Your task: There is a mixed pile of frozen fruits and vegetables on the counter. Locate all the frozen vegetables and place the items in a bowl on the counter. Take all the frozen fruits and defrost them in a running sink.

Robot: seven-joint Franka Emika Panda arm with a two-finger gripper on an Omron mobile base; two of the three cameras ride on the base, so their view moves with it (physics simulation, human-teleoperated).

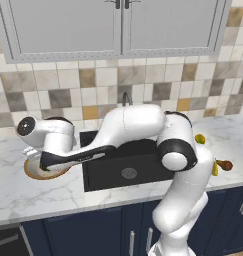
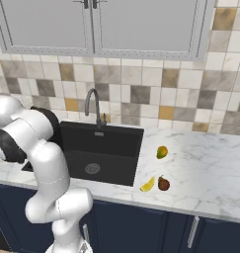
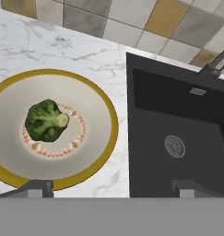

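The counter (image 2: 205, 163) is white marble with grey veins, over navy cabinets (image 2: 141, 227). The sink (image 2: 104, 150) is black with a metal drain (image 3: 174, 146). The bowl (image 3: 102, 108) has a tan-yellow rim and a cream inside ringed with reddish speckles, holding dark green broccoli (image 3: 45, 120). A yellow-green fruit (image 2: 162, 152), a yellow piece (image 2: 148, 185) and a brown fruit (image 2: 164, 184) dot the marble. The wall tiles (image 2: 156, 79) mix beige, grey and ochre.

Veined marble counter (image 3: 53, 46), matt black sink (image 3: 178, 115), bumpy broccoli (image 3: 45, 120)

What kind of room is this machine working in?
A kitchen, it seems, though computer-rendered: a black sink with a curved tap sits in a marble counter over navy cabinets, with a tiled wall behind.
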